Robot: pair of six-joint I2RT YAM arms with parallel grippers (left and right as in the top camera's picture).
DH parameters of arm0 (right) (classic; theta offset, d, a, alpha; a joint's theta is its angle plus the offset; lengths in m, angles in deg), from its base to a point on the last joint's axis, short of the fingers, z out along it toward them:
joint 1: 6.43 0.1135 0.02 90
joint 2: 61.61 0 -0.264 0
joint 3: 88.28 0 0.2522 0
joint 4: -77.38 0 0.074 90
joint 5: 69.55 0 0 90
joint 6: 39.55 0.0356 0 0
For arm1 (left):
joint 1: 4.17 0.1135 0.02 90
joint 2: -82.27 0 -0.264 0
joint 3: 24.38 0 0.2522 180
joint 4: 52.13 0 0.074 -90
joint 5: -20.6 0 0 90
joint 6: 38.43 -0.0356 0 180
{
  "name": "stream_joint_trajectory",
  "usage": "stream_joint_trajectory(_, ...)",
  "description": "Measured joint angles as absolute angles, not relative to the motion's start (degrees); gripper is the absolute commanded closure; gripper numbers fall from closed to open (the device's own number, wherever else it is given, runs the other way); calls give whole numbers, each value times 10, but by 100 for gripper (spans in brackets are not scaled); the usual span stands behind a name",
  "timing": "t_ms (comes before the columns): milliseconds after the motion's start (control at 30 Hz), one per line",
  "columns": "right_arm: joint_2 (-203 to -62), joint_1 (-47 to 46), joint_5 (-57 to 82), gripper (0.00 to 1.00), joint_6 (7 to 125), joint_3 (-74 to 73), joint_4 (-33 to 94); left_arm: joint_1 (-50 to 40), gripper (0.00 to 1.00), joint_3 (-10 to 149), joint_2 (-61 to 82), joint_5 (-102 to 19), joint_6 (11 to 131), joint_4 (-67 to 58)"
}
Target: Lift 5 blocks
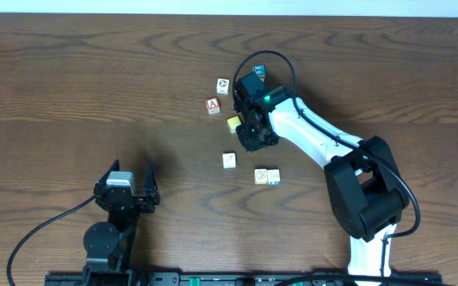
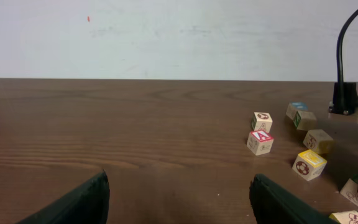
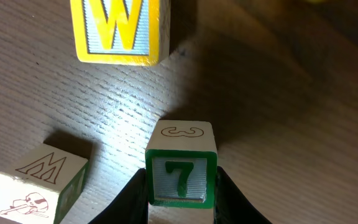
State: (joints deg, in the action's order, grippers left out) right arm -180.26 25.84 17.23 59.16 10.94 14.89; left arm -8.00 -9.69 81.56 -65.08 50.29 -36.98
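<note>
My right gripper is shut on a small wooden block whose green-framed face shows a green "7". A yellow "W" block lies just beyond it, and a pale cream block sits to its left. From overhead the right gripper points down beside the yellow block and hides the held block. A cream block, another cream block and a blue-marked white block lie nearer the front. My left gripper stands open over bare table, far to the left.
A red "A" cube, a pale cube and a blue-topped cube lie behind the right gripper. The left wrist view shows the same cluster to its right, with the red "A" cube at the cluster's left edge.
</note>
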Motion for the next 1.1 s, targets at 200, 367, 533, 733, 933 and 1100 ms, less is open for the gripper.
stream_joint_trajectory(200,-1802,284,176,78,635,110,133,-80,28,-97,816,-651,503,-370)
stream_joint_trajectory(367,-1801,322,183,77,672,110,126,-80,28,-97,816,-651,503,-370)
stream_joint_trajectory(533,-1800,351,202,78,722,110,105,-80,27,-97,816,-651,503,-370)
stream_joint_trajectory(733,-1800,360,209,82,775,110,77,-80,27,-97,816,-651,503,-370)
stream_joint_trajectory(933,-1800,361,211,83,809,111,61,-80,27,-97,816,-651,503,-370)
stream_joint_trajectory(1100,-1800,363,214,71,822,111,49,-80,27,-97,816,-651,503,-370)
